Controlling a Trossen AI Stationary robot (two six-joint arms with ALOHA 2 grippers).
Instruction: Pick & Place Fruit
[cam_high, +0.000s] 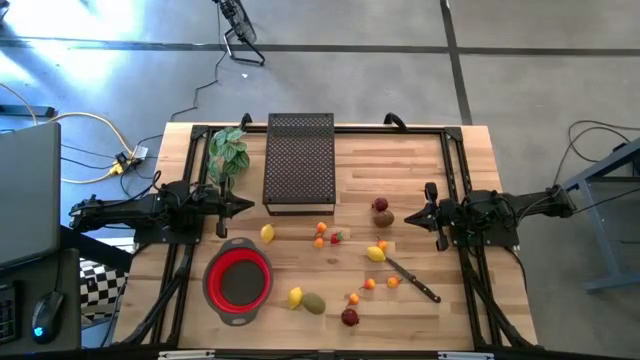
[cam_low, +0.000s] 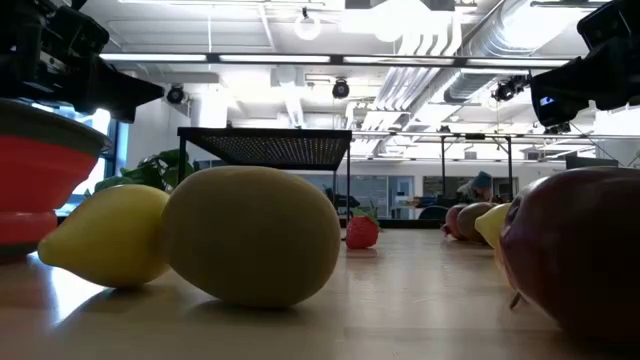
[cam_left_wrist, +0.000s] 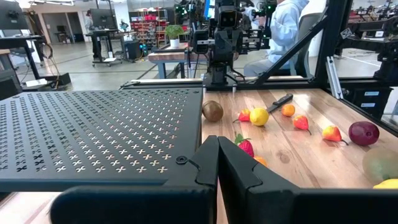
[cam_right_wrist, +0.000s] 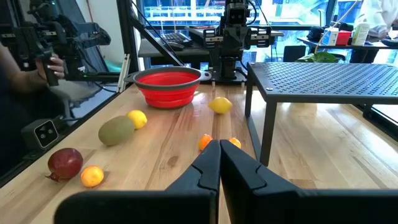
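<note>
Small fruits lie scattered on the wooden table (cam_high: 470, 160). There are lemons (cam_high: 267, 233) (cam_high: 375, 254) (cam_high: 295, 297), an olive-green fruit (cam_high: 314, 303), dark red ones (cam_high: 380, 205) (cam_high: 349, 317), a brown kiwi (cam_high: 384, 218), a strawberry (cam_high: 337, 238) and several tiny orange ones (cam_high: 321, 228). My left gripper (cam_high: 248, 205) hangs level at the table's left side, shut and holding nothing; its fingertips (cam_left_wrist: 213, 146) point across the table. My right gripper (cam_high: 410, 214) hangs level at the right side, shut and holding nothing (cam_right_wrist: 219, 144).
A black perforated rack (cam_high: 300, 160) stands on legs at the far middle. A red collapsible bowl (cam_high: 238, 280) sits near left. A green leafy plant (cam_high: 228, 150) is far left. A black-handled knife (cam_high: 412, 280) lies near right. People show beyond the table.
</note>
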